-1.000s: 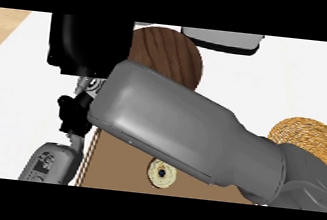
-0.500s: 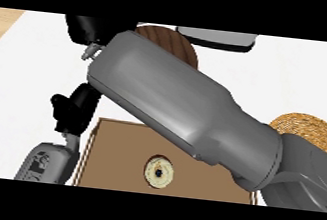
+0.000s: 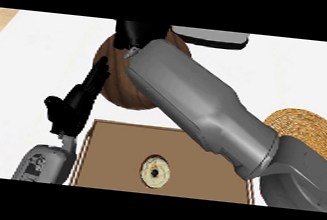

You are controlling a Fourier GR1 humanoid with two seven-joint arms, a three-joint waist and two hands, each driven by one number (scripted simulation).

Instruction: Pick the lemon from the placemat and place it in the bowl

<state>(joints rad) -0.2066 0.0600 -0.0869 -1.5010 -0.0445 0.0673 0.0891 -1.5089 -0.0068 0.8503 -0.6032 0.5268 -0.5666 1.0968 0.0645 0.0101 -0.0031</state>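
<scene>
The big grey right forearm (image 3: 196, 110) is stretching across the middle of the view, and its black right hand (image 3: 133, 36) is sitting over the dark brown wooden bowl (image 3: 120, 87) — I cannot tell if those fingers are curled or straight. The black left hand (image 3: 78, 100) is standing at the left with fingers straight and relaxed, holding nothing. A round pale donut (image 3: 155, 172) is lying on the brown square placemat (image 3: 111, 146) — and a woven tan basket (image 3: 316, 135) is sitting at the right.

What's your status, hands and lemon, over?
Left hand open, resting left. Right hand over brown wooden bowl. Grey forearm blocks view; lemon unseen.
</scene>
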